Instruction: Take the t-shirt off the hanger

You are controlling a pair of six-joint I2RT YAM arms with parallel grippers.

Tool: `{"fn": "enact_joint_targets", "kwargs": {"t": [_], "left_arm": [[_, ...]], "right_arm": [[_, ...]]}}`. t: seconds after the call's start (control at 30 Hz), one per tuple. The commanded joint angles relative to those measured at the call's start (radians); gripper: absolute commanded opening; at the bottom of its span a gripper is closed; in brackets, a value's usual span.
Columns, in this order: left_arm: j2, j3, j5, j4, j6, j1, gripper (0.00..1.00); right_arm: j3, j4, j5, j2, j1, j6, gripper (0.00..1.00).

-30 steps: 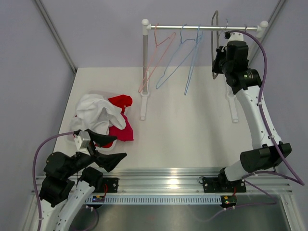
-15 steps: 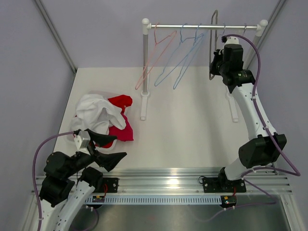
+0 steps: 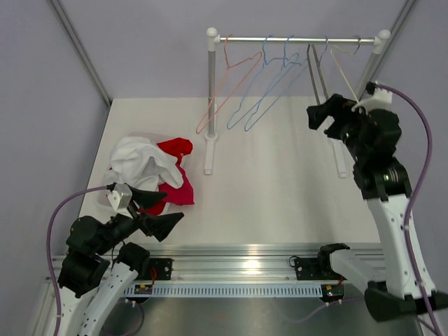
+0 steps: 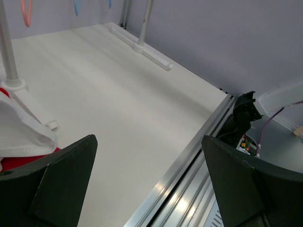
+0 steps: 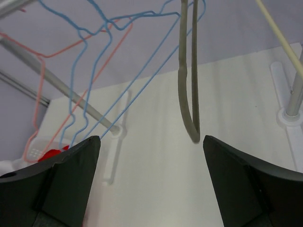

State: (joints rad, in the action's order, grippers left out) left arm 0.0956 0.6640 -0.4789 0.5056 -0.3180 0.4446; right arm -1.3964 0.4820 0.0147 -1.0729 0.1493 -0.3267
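A white t-shirt and a red one lie crumpled together on the table's left side; both show at the left edge of the left wrist view, white over red. Every hanger on the rail is bare: pink, two blue, a grey and a cream hanger. In the right wrist view the grey hanger hangs just beyond my right gripper, which is open and empty. My left gripper is open and empty near the front edge, beside the pile.
The rack stands at the back on two white posts, left and right, with a cream hanger at its right end. The aluminium rail runs along the table's near edge. Grey walls enclose the table.
My right gripper has opened and let go of the grey hanger, then pulled back from the rail toward the near side. The hangers have swung. The left arm has barely moved.
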Motion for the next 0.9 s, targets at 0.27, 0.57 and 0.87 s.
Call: {"fn": "enact_joint_targets", "kwargs": {"t": [0.27, 0.57, 0.87], "left_arm": [[0.093, 0.247, 0.394, 0.016, 0.005, -0.003, 0.99], [-0.126, 0.212, 0.734, 0.040, -0.027, -0.004, 0.99], [-0.102, 0.186, 0.671, 0.077, -0.046, -0.004, 0.99]], "right_arm": [[0.439, -0.025, -0.165, 0.764, -0.002, -0.163, 0.99], [0.407, 0.181, -0.019, 1.062, -0.004, -0.089, 0.99], [0.447, 0.173, -0.076, 1.076, -0.004, -0.106, 1.00]]}}
